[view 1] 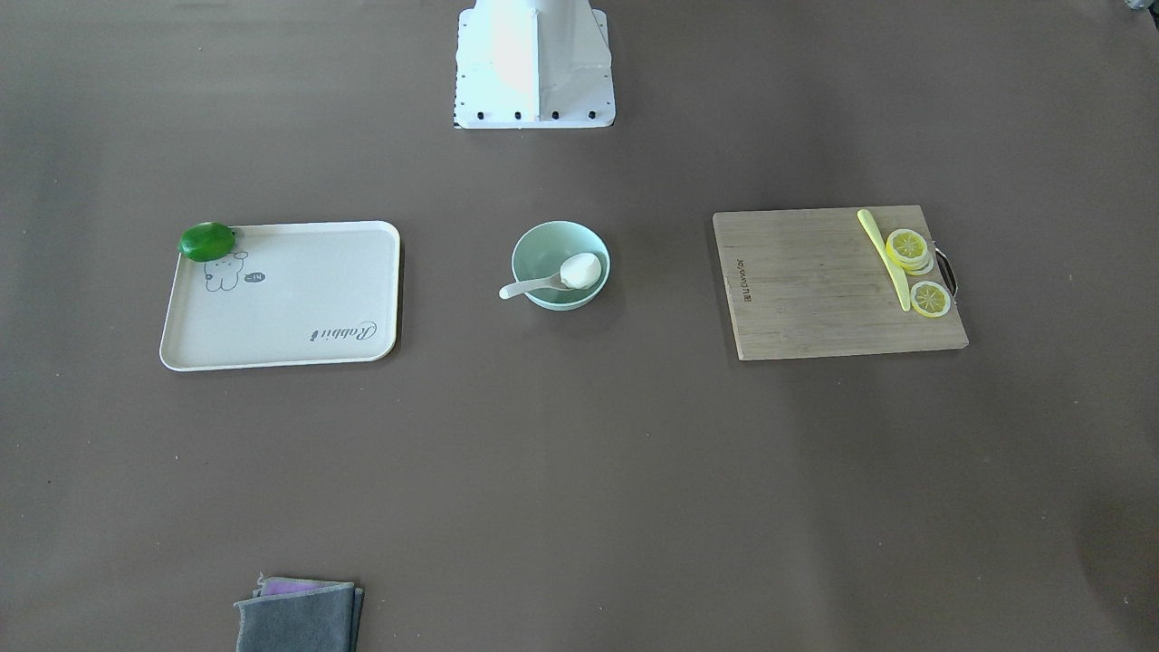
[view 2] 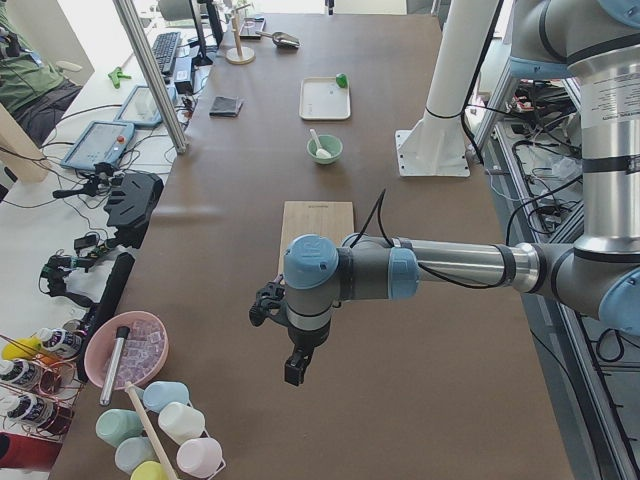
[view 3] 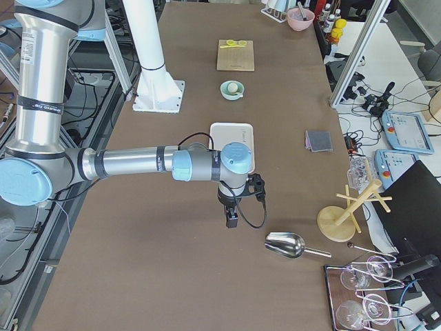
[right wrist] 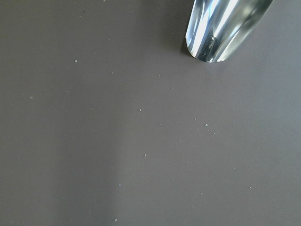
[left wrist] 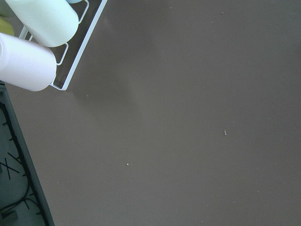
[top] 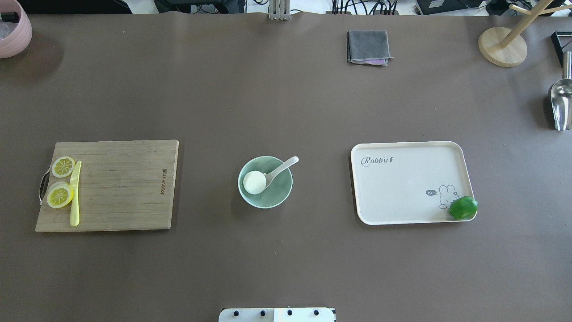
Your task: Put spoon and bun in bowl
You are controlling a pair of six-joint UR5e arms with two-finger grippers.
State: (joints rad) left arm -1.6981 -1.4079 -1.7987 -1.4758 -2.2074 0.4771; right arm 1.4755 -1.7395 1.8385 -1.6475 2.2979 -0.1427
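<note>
The pale mint-green bowl (top: 278, 190) stands at the table's middle, also seen in the front view (view 1: 532, 246). The white bun (top: 254, 182) lies inside it. The white spoon (top: 284, 166) rests in the bowl with its scoop by the bun and its handle over the rim. My left gripper (view 2: 293, 372) hangs over bare table far from the bowl, near the left end. My right gripper (view 3: 231, 219) hangs near the right end, past the tray. Both show only in side views, so I cannot tell whether they are open or shut.
A wooden cutting board (top: 120, 185) holds lemon slices and a yellow knife (top: 75, 194). A cream tray (top: 402, 188) carries a green lime (top: 463, 208). A grey cloth (top: 368, 46), a metal scoop (top: 561, 103), a wooden stand (top: 502, 44) and a pink bowl (top: 13, 27) lie toward the edges.
</note>
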